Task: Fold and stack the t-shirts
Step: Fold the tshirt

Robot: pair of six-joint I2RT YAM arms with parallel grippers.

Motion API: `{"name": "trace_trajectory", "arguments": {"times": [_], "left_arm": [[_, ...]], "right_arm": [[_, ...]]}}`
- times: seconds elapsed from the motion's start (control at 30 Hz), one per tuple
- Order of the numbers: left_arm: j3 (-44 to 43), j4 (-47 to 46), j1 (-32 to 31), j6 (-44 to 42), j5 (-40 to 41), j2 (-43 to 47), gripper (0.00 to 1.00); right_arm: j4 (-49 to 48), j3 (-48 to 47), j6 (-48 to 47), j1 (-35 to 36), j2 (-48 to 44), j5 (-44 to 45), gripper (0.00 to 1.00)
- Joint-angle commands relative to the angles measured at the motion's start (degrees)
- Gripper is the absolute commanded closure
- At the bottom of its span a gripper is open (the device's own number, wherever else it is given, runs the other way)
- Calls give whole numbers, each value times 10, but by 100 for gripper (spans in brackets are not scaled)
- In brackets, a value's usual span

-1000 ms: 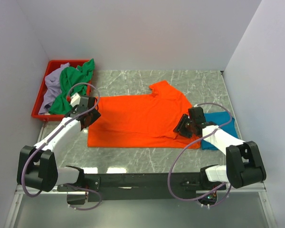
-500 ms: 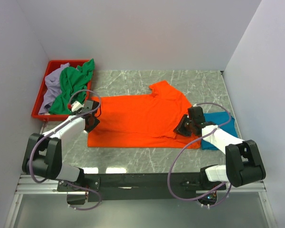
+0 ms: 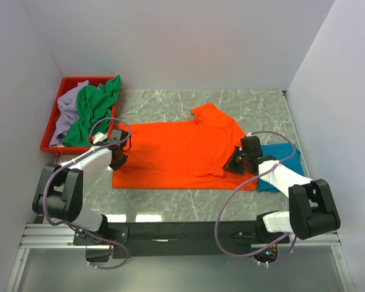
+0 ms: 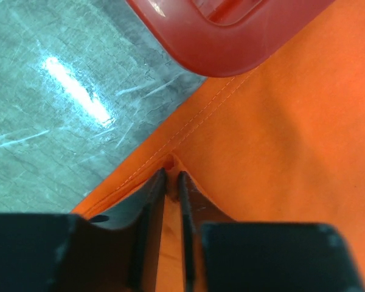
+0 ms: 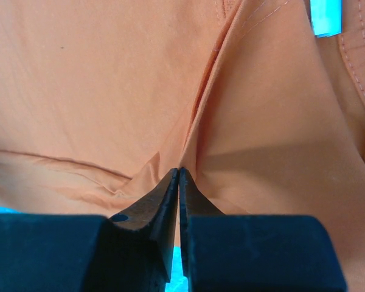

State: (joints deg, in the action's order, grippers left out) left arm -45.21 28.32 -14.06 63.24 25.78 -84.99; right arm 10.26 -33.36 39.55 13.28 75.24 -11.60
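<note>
Left gripper (image 4: 171, 177) shifted inward, jaws now pinching orange t-shirt (image 3: 182, 152) hem beside red tray (image 4: 219, 48); right gripper (image 5: 179, 171) clamped on shirt fold.

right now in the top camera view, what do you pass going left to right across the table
lavender t-shirt → green t-shirt (both in the red tray) → left gripper → orange t-shirt → right gripper → teal t-shirt
</note>
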Motion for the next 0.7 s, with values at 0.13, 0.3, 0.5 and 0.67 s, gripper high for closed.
{"name": "trace_trajectory", "arguments": {"times": [0.13,0.3,0.5,0.67], "left_arm": [[7,-4,0,0,9,22,94],[12,3,0,0,11,40,99],[14,15,0,0,19,64,99],[15,21,0,0,23,72,99]], "right_arm": [[-14,-12,4,5,-8,-4,96],[0,-33,9,4,-20,0,100],[18,-63,15,4,-26,5,100],[22,-80,19,4,-16,7,100]]}}
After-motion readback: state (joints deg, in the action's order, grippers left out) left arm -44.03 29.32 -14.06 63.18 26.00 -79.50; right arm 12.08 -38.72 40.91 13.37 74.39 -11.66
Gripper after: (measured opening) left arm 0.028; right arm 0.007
